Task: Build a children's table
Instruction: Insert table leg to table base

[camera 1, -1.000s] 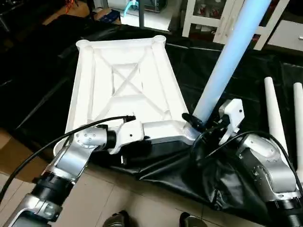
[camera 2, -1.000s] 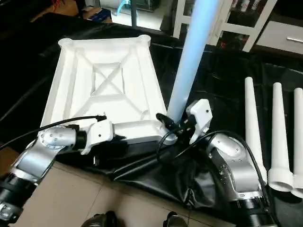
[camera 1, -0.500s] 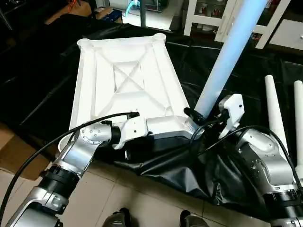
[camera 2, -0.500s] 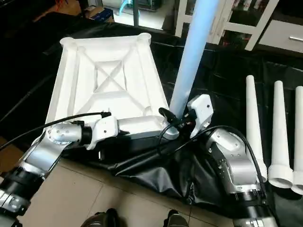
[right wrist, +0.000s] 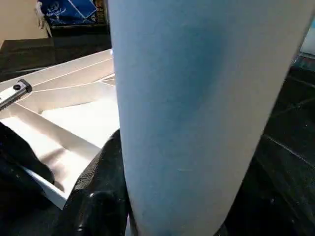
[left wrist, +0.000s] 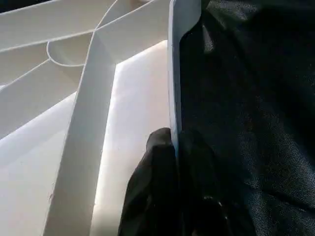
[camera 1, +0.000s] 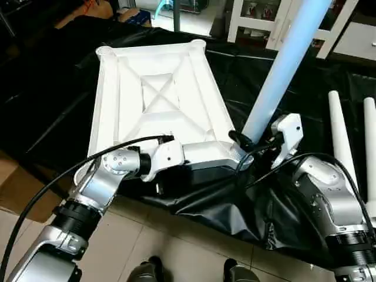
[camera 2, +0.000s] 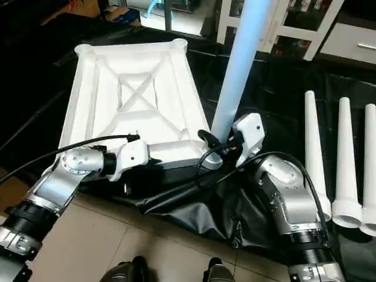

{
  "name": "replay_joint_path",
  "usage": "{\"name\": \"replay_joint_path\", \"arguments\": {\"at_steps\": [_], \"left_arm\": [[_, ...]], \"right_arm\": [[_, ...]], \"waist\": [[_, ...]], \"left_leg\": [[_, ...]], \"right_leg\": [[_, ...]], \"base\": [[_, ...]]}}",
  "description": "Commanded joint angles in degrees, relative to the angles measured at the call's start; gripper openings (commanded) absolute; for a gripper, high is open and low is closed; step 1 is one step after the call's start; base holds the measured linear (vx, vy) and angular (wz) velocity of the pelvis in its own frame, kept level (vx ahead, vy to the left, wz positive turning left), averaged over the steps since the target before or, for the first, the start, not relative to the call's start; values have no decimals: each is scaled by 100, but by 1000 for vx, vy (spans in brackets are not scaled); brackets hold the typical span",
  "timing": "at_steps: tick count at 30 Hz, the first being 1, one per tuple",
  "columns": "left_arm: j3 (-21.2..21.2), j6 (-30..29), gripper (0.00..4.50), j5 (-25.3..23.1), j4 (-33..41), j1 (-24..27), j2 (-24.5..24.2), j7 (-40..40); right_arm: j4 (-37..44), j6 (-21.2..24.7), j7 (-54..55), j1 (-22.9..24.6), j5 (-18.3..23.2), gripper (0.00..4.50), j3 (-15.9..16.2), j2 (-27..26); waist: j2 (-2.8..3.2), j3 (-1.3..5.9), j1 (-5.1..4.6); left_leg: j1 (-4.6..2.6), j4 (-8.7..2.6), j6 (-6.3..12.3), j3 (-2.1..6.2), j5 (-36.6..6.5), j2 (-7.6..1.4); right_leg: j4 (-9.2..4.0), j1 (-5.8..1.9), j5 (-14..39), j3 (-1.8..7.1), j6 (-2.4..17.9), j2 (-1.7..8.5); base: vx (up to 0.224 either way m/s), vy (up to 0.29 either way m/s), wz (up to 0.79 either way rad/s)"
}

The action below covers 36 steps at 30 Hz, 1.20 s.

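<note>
We find no readable text, label, brand, number or sign anywhere. Blue bag (right wrist: 66, 11) beyond far edge of black sheet carries white marks, too blurred for us to read.

Smooth white plastic table top (camera 1: 158, 106) rests on glossy black sheeting (camera 1: 282, 194).

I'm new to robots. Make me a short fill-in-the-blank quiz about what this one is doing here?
1. The right gripper holds a white leg standing ____ at the tabletop's near corner.
2. The left gripper pinches the tabletop's ____.
3. Beside the robot's right arm, ____ spare legs lie on the black sheet.

Missing words: upright; rim; three
</note>
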<state>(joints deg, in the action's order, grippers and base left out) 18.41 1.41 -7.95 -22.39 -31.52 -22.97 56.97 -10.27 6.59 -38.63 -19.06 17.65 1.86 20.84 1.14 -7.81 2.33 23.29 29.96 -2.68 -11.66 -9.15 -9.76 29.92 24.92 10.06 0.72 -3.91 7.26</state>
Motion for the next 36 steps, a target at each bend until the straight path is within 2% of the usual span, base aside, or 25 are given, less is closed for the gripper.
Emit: {"name": "replay_joint_path", "arguments": {"at_steps": [1,2,5,9,10,12,14,15,17,19,22,23,31,32,36], "left_arm": [[-66,73,0,-1,-109,-37,13,-196],[-72,85,0,11,-129,-46,22,-195],[-195,5,0,227,-104,-41,122,-173],[-223,-21,0,361,-57,-43,178,-93],[-211,-56,30,390,-58,-40,182,-30],[-191,-44,30,421,-58,-34,187,40],[-239,-50,68,497,-50,-42,242,30],[-270,-22,72,535,-40,-57,289,-4],[-306,-28,77,639,-1,-78,382,14],[-293,-6,77,663,12,-88,420,30],[-236,35,77,598,-65,-113,461,4],[-223,43,77,587,-92,-122,476,-5],[-140,212,77,443,-313,-219,422,-48],[-135,248,94,414,-348,-232,403,-60],[-148,310,116,339,-435,-287,357,-178]], "right_arm": [[-561,288,35,305,-291,191,143,33],[-575,275,32,300,-295,191,145,30],[-586,263,23,282,-291,191,145,29],[-608,259,21,244,-286,191,138,25],[-611,257,21,240,-288,191,136,22],[-614,248,19,238,-292,191,139,18],[-619,242,16,237,-291,191,143,20],[-620,241,12,237,-290,191,144,22],[-621,239,6,238,-291,191,149,26],[-619,239,1,240,-291,191,153,27],[-615,242,-4,240,-293,191,158,25],[-613,242,-6,240,-294,191,160,24],[-630,240,-31,236,-314,191,155,24],[-635,236,-32,235,-317,191,156,24],[-657,227,-51,227,-325,191,167,27]], "waist": [[-17,175,-19],[-31,194,-15],[-26,193,-16],[-34,213,-12],[-32,215,-10],[-35,226,-12],[-19,252,10],[-19,252,10],[-43,270,20],[-56,275,24],[-68,281,14],[-60,280,19],[-66,279,15],[-64,279,15],[-63,285,19]], "left_leg": [[-222,-503,-222,164,-3380,-249],[-229,-496,-216,160,-3346,-249],[-230,-495,-218,152,-3333,-252],[-207,-492,-183,147,-3163,-253],[-211,-488,-179,141,-3142,-252],[-201,-486,-172,135,-3079,-250],[-221,-470,-162,111,-2923,-260],[-221,-470,-162,111,-2923,-260],[-178,-464,-101,79,-2612,-264],[-152,-459,-43,73,-2501,-255],[-158,-437,15,65,-2404,-251],[-177,-432,10,59,-2399,-258],[-188,-428,-22,64,-2458,-254],[-185,-430,-21,65,-2455,-254],[-182,-424,-3,60,-2376,-257]], "right_leg": [[-413,23,3088,-21,565,5],[-407,19,3086,-22,581,8],[-406,20,3039,-19,615,8],[-382,-9,2885,-17,663,12],[-379,-8,2837,-16,678,7],[-364,-24,2756,-16,716,6],[-346,-21,2467,-6,807,-3],[-346,-21,2467,-6,807,-3],[-295,-76,1984,-12,942,-9],[-295,-101,2036,-21,927,7],[-309,-94,2171,-20,851,3],[-311,-80,2171,-16,856,-2],[-306,-80,2221,-22,840,-20],[-305,-82,2217,-23,837,-20],[-286,-92,2079,-26,889,-20]], "base": [[0,0,0],[0,0,0],[0,0,0],[0,0,0],[0,0,0],[0,0,0],[0,0,0],[0,0,0],[0,0,0],[0,0,0],[0,0,0],[0,0,0],[0,0,0],[0,0,0],[0,0,0]]}}
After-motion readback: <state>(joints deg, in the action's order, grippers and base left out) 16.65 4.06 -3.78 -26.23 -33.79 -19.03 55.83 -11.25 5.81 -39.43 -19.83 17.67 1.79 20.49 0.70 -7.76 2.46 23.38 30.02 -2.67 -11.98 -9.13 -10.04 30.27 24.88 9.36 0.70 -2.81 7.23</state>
